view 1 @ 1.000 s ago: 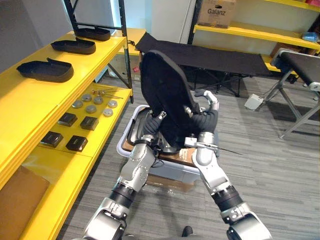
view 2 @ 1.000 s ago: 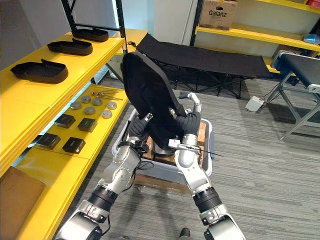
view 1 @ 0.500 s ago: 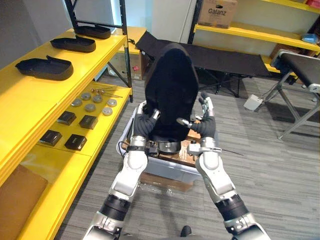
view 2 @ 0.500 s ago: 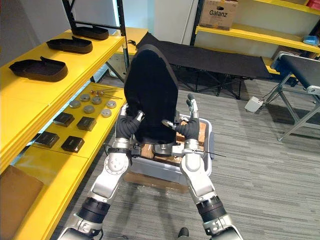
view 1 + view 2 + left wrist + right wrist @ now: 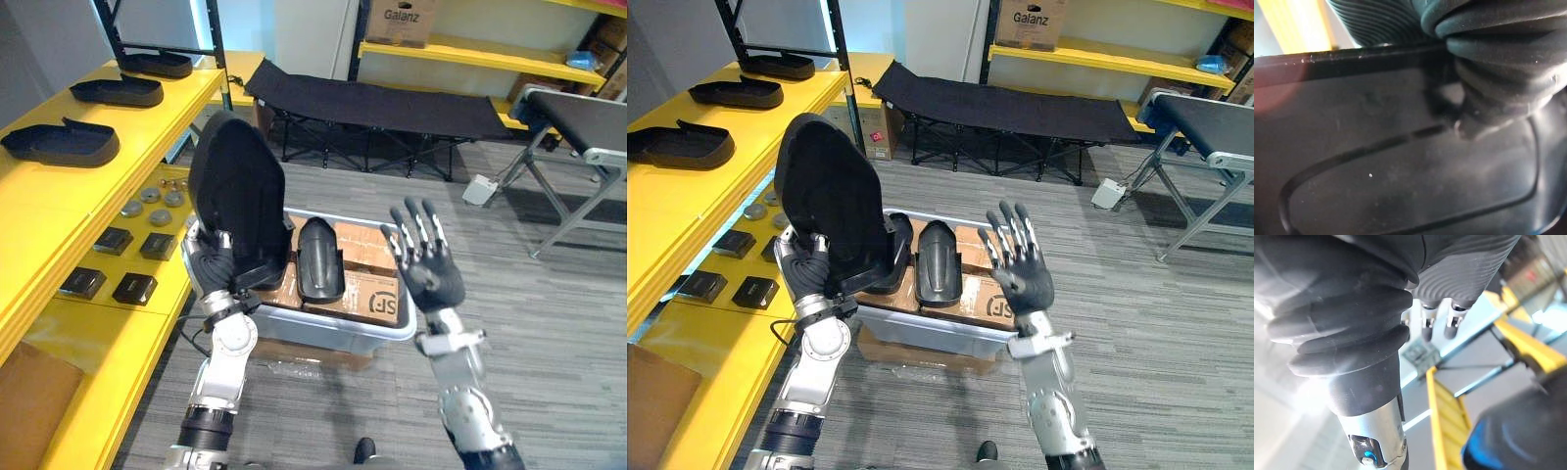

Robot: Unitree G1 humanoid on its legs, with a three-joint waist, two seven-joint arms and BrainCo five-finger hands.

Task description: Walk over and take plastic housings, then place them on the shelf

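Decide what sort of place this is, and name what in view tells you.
Probably a factory storeroom or workshop: long yellow shelves carry black plastic housings and small metal parts, a grey bin of more housings stands on the floor, and a cardboard box sits on a far shelf.

Up close I see my left hand (image 5: pixel 1498 54), its dark ribbed cover bunched in thick folds and lying against the black housing (image 5: pixel 1391 186). The housing's smooth face carries a thin groove that runs round it in a rounded loop. Its straight rim passes just beside the cover. Past that rim I catch a strip of the yellow shelf (image 5: pixel 1300 24).
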